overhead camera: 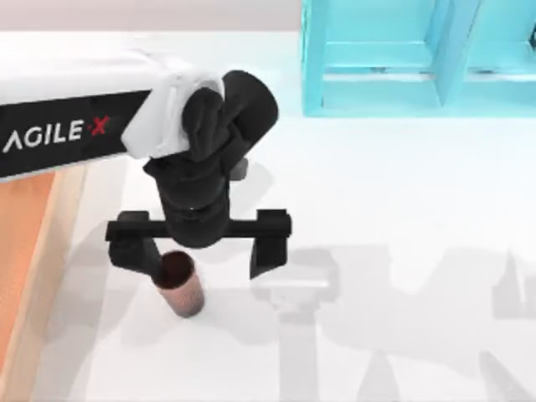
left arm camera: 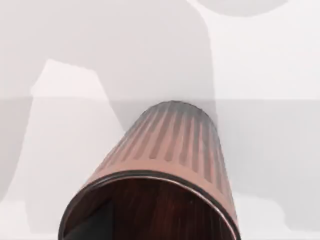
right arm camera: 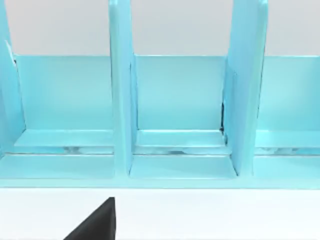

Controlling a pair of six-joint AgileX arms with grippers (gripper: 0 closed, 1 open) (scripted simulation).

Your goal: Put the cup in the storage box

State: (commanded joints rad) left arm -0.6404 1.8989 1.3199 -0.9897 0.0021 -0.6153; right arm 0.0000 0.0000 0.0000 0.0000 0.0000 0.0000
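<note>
The left arm [overhead camera: 75,109], white and black with AgileX lettering, reached in from the top view's left, closest to the overhead camera. Its left gripper [overhead camera: 199,255] hung with fingers spread wide; one finger [overhead camera: 134,251] touched the rim of the cup [overhead camera: 181,287] while the other stood well apart to the right, so nothing was grasped. The table [overhead camera: 402,218] was white. The storage box [overhead camera: 29,251] lay at the table's left edge, showing a tan wall and orange-brown floor, just beside the cup. A cyan shelf [overhead camera: 419,59] stood at the far right, and in the right wrist view its dividers faced the camera across the table. The cup stood upright on the table outside the box; in the left wrist view its ribbed side and dark inside sat close under the camera. Whether the right gripper was spread or clenched I could not tell.
</note>
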